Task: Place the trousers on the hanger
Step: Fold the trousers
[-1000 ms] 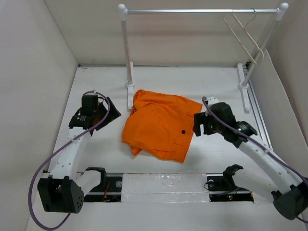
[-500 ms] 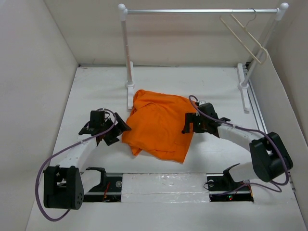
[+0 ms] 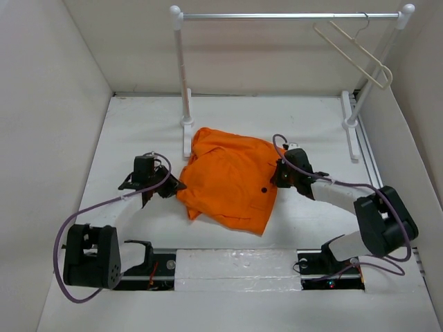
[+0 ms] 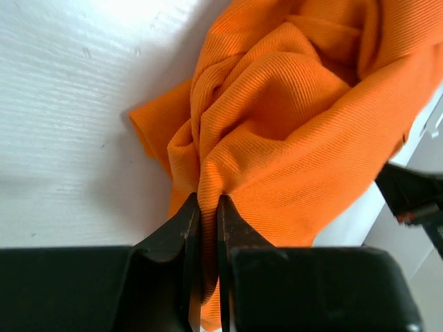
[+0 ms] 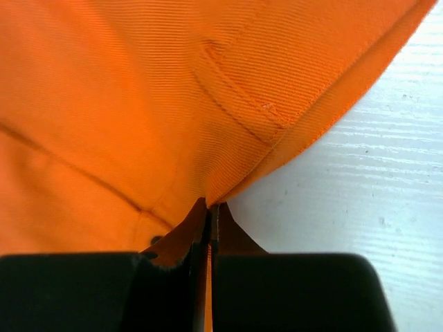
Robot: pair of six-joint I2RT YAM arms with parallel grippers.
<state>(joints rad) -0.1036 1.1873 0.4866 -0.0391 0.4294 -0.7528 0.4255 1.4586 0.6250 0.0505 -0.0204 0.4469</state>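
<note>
The orange trousers (image 3: 232, 183) lie crumpled on the white table, a small dark button (image 3: 264, 189) near their right side. At their left edge my left gripper (image 3: 173, 187) is shut on a bunched fold of the trousers (image 4: 270, 131), cloth pinched between its fingers (image 4: 188, 228). Over on the right edge, my right gripper (image 3: 278, 177) is shut on a thin hem of the trousers (image 5: 138, 104) by a sewn pocket. The cream hanger (image 3: 353, 50) hangs tilted from the right end of the silver bar, far from both grippers.
A rack with white posts (image 3: 183, 76) and a silver bar (image 3: 287, 15) stands at the back; its left foot (image 3: 187, 138) sits right behind the trousers. White walls enclose the table on the left, right and back. A taped strip (image 3: 235, 266) runs between the arm bases.
Both grippers came in low to the trousers' edges and closed on the cloth, from open to shut. The hanger has swung slightly on the bar.
</note>
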